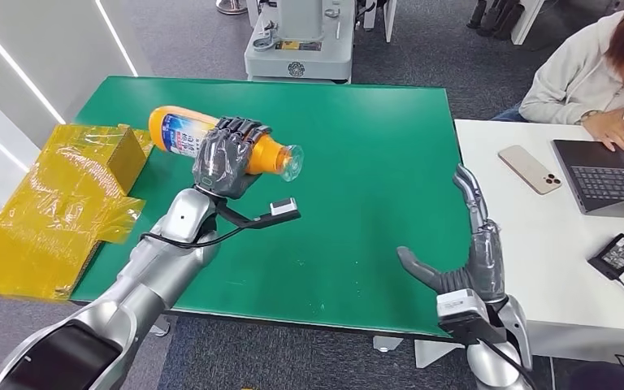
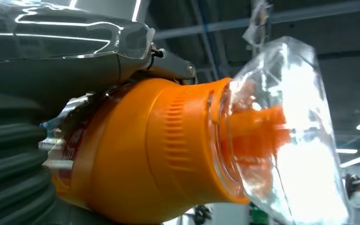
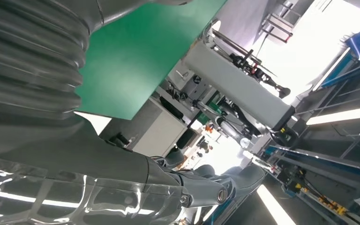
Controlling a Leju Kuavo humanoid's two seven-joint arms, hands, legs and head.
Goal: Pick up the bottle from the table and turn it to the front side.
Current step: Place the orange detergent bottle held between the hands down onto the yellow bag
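Item 1, bottle (image 1: pixel 180 134): orange body, blue-and-white label, clear cap over an orange spout (the cap end points toward 3 o'clock). It lies on its side, gripped over the far-left part of the green table (image 1: pixel 357 219), at about 10 o'clock from the table's centre. Whether it rests on the surface or is lifted clear cannot be told. In the left wrist view the orange shoulder (image 2: pixel 154 159) and clear cap (image 2: pixel 286 131) sit close against the hand's grey ribbed cover.

Item 2, left hand (image 1: pixel 226 161): dark fingers wrapped over the bottle's middle, clamped on it, hiding part of the label.

Item 3, right hand (image 1: pixel 467 260): holds nothing, fingers close together and pointing toward 12 o'clock, thumb out toward 9 o'clock, above the table's near-right corner.

Item 4, yellow taped cardboard box (image 1: pixel 57 203): at 9 o'clock of the table, overhanging its left edge, just beside the bottle's base.

Item 5, white desk (image 1: pixel 536 260): adjoins the table at 3 o'clock. On it: phone (image 1: pixel 529 169), laptop (image 1: pixel 609 175), black power adapter (image 1: pixel 617 253). A person (image 1: pixel 585 73) sits at 1 o'clock, one hand on the laptop.
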